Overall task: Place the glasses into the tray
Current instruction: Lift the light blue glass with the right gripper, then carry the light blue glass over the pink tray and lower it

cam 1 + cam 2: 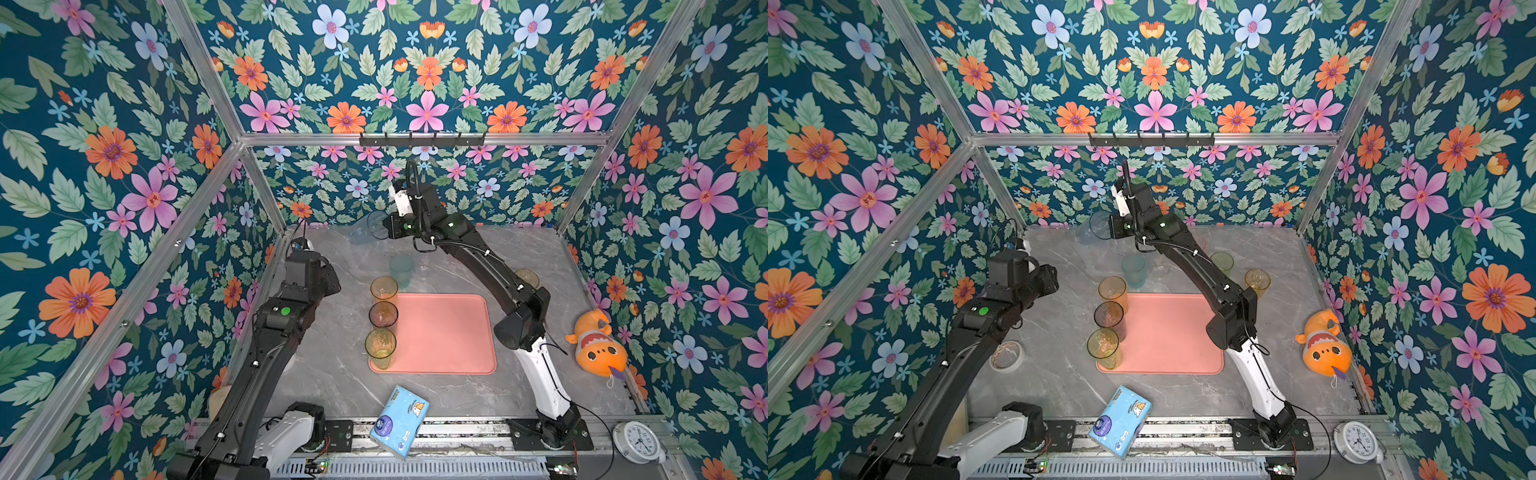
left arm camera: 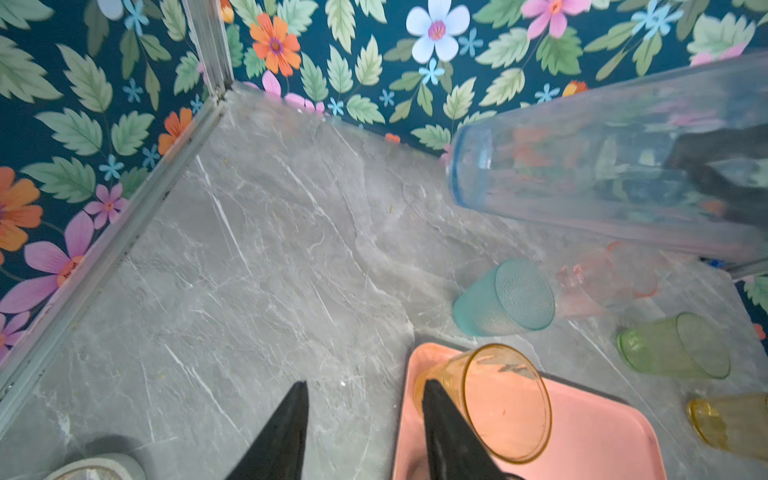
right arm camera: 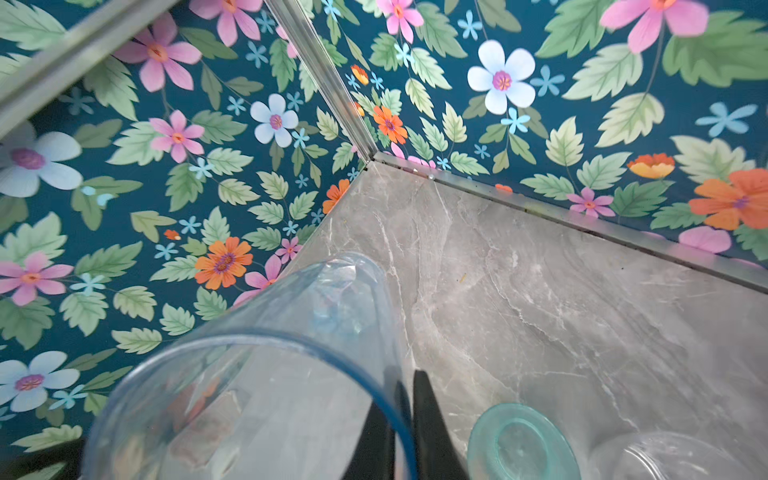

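**Inspector:** Enclosure noted: floral wallpaper on every wall, aluminium frame, grey marble tabletop (image 1: 332, 374). Report from the left.

**Assistant:** A tape roll (image 1: 1007, 355) lies on the table beside the left arm. The left gripper (image 2: 365, 384) sits just left of the tray's far-left corner. Its jaws are parted with bare marble between them, and it grasps nothing. One finger (image 2: 440, 419) overlaps the wall of the tall amber tumbler (image 2: 505, 403); I cannot tell whether it touches.

**Inspector:** The tray?

**Assistant:** The tray (image 1: 449, 332) lies flat at table centre. Both top views show three tumblers upright in a row along its left edge. The tall amber tumbler is at the far corner, the grey tumbler (image 1: 383, 313) in the middle and the yellow tumbler (image 1: 380, 347) at the near corner.

**Inspector:** Outside it?

**Assistant:** The teal tumbler (image 1: 401, 270) stands on the table just behind the far-left corner, with the pink tumbler (image 2: 606, 282) just beside it. The right gripper (image 3: 409, 386) is clenched on the rim wall of the blue tumbler (image 3: 257, 374), one finger inside and one outside. That tumbler is off the table, lying sideways near the back wall. Further right, the green tumbler (image 1: 1223, 262) and the short amber tumbler (image 1: 1257, 280) stand on the table behind the tray's far-right corner.

**Inspector:** Other items?

**Assistant:** A tissue pack (image 1: 399, 419) lies at the front edge, a plush fish (image 1: 598, 343) against the right wall and a clock (image 1: 636, 440) at the near-right corner.
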Action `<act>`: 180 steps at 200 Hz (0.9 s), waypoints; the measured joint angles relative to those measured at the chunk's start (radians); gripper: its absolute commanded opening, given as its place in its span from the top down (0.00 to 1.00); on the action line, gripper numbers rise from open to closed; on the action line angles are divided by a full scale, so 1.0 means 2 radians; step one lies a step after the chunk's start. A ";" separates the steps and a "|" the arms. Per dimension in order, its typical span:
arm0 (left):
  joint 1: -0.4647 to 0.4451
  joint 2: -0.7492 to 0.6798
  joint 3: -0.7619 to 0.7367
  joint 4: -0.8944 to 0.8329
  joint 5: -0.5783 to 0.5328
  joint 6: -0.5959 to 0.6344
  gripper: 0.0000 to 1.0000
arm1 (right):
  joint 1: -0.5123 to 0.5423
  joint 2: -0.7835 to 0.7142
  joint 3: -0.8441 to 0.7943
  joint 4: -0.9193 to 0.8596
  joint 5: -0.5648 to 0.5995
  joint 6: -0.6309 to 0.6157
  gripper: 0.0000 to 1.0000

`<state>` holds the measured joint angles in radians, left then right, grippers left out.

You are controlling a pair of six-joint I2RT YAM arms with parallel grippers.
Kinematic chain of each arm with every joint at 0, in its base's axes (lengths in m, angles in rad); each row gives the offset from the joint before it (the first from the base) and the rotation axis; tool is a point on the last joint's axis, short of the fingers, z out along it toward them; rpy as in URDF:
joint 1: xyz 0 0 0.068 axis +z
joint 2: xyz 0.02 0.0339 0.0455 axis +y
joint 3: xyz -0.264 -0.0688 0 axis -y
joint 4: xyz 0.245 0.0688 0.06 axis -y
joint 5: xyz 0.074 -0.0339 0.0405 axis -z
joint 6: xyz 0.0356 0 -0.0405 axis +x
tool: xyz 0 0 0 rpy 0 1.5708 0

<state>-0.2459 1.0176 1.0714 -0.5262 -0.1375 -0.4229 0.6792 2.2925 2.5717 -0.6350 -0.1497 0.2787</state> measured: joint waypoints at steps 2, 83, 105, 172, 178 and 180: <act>0.000 -0.001 0.000 0.002 -0.002 0.000 0.50 | 0.000 -0.002 0.000 -0.002 0.000 0.000 0.99; 0.000 0.006 -0.016 0.088 -0.050 0.006 0.23 | -0.011 -0.171 -0.105 -0.086 0.007 -0.008 1.00; 0.001 0.020 -0.017 0.106 -0.050 0.014 0.17 | -0.011 -0.225 -0.159 -0.099 0.013 -0.008 1.00; 0.001 0.044 -0.036 0.144 -0.037 0.028 0.01 | -0.012 -0.394 -0.360 -0.117 0.057 -0.008 1.00; 0.001 0.047 -0.039 0.147 -0.036 0.030 0.01 | -0.012 -0.405 -0.376 -0.117 0.061 -0.008 1.00; 0.001 0.048 -0.039 0.148 -0.036 0.030 0.01 | -0.012 -0.408 -0.380 -0.118 0.063 -0.008 1.00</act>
<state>-0.2443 1.1130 0.9928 -0.2306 -0.2100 -0.3630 0.6552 1.4769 1.8122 -0.8703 -0.0246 0.2634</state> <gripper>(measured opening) 0.994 0.086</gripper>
